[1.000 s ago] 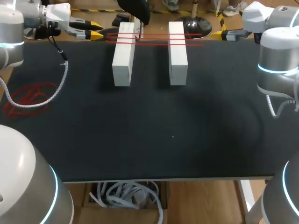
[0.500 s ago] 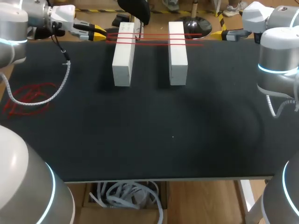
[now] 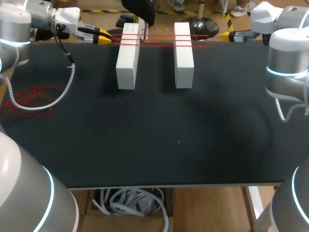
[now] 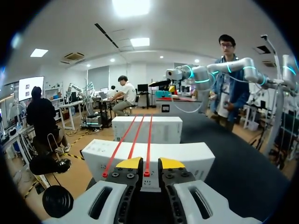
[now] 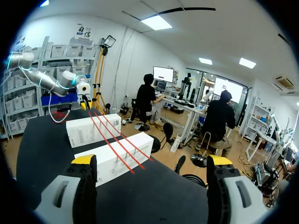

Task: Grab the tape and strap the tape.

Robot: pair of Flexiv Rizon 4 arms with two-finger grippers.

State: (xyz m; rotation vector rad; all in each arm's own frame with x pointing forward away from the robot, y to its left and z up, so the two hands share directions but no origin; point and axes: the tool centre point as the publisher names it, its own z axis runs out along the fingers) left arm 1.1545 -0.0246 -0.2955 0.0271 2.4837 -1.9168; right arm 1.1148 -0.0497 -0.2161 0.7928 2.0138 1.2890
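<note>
Two white blocks stand side by side at the table's far edge. Three red tape straps are stretched across both. My left gripper sits level at the straps' left ends. In the left wrist view its fingertips stand a narrow gap apart; one strap's end lies in that gap, and another end lies just outside. The near block is right ahead of it. My right gripper hangs wide open beyond the straps' other ends, holding nothing.
A loose heap of red tape lies at the table's left edge, with my left arm's grey cable looping over it. The black tabletop stretches in front of the blocks.
My left gripper has slid right to the straps' left ends, and its fingers have drawn closer together. The right arm has kept still.
</note>
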